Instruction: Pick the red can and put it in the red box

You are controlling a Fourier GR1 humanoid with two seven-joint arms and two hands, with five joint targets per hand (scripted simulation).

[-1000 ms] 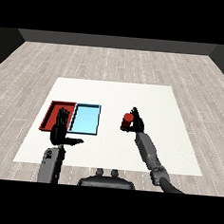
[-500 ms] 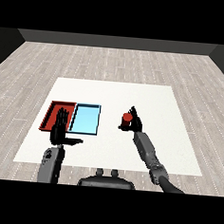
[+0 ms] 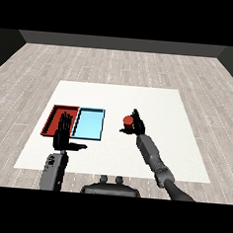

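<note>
The red can (image 3: 128, 121) sits in my right hand (image 3: 135, 125), whose fingers and thumb curl round it, right of the trays above the white table (image 3: 154, 104). The red tray (image 3: 56, 118) lies at the left, touching the light blue tray (image 3: 89, 124) on its right. My left hand (image 3: 63, 134) is raised with straight fingers and thumb stuck out, in front of the red tray's near edge, covering part of it. It holds nothing.
Wood floor surrounds the table. The table's near edge runs under my forearms. Bare table surface lies between the blue tray and the can, and to the right of my right arm.
My right hand with the red can has shifted slightly to the left, toward the trays. The left hand has stayed where it was.
</note>
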